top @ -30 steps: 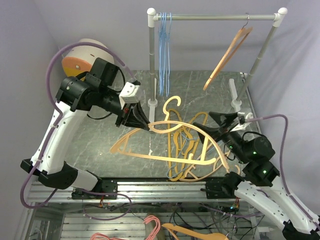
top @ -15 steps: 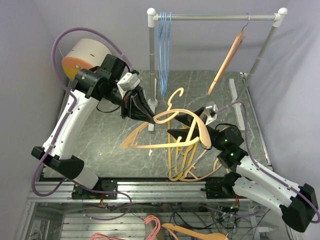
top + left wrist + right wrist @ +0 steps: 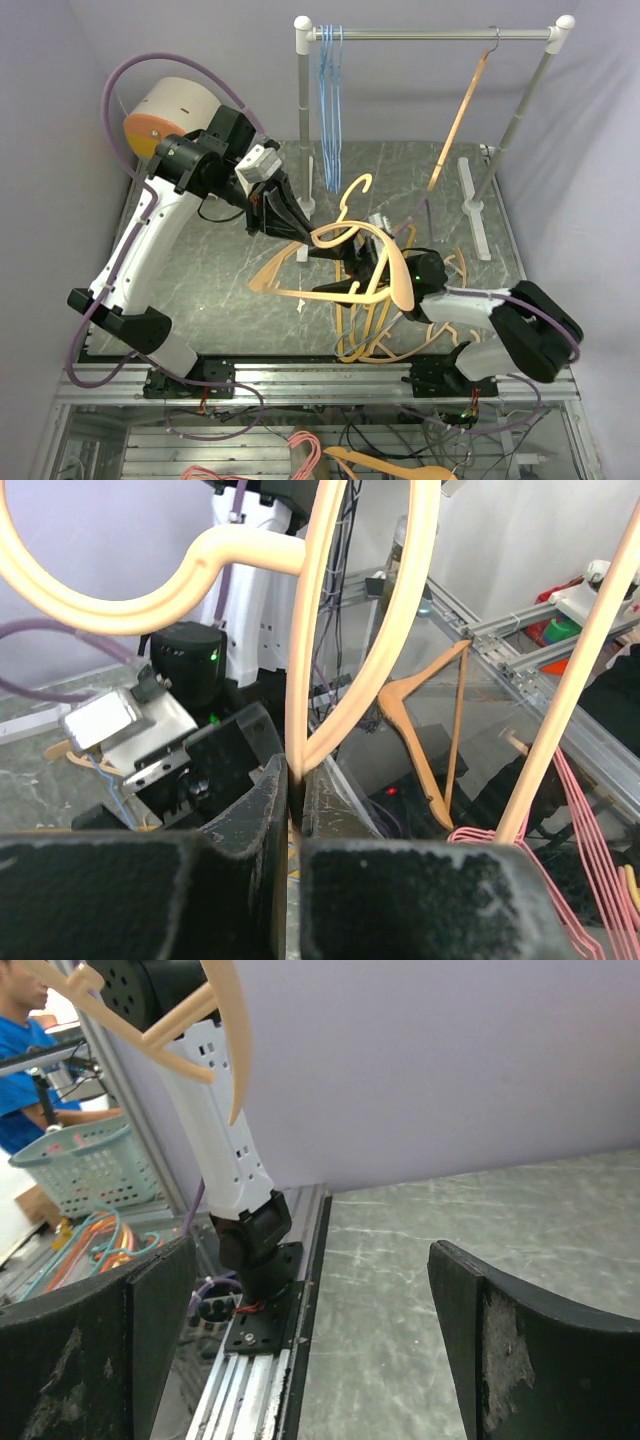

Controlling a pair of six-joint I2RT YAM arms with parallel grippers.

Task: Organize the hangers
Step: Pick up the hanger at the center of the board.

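Left claw (image 3: 292,228) clamped tight on a tan hanger (image 3: 350,228), held up above the tabletop (image 3: 200,270). Right claw (image 3: 330,270) spread wide beside it, gripping nothing. Orange hangers (image 3: 372,338) lie piled below; blue hangers (image 3: 330,90) hang from the rail (image 3: 430,34)

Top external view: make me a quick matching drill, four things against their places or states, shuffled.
Things:
1. blue wire hangers
2. orange hanger
3. tan hanger
4. right pincer

Places or states:
A. open, holding nothing
B. hanging at the right end of the rail
C. clamped in the left pincer, above the table
D. hanging at the left end of the rail

Pairs: 1-D, 2-B, 3-C, 4-A.
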